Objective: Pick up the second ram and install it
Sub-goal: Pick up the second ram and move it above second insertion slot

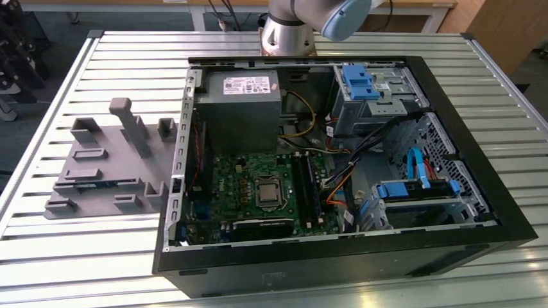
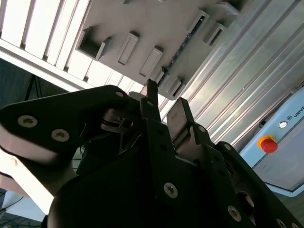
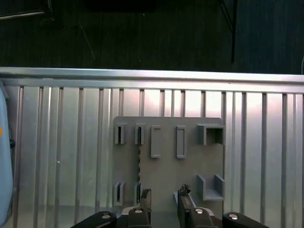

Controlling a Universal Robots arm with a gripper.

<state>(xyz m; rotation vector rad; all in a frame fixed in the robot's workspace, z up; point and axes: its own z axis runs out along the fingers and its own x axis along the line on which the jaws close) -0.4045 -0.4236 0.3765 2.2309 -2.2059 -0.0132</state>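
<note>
Misalignment was the risk: the end effector (image 3: 164,194), spread and empty, hung above the grey holder tray (image 3: 164,171) where the second ram (image 3: 139,161) seemingly stood edge-on, so a finger might strike it.

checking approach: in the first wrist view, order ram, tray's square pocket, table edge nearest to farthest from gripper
From the open gripper:
1. second ram, standing on edge in the grey tray, close by.
2. square pocket, at the tray's far corner.
3. table edge, beyond the tray.
</note>
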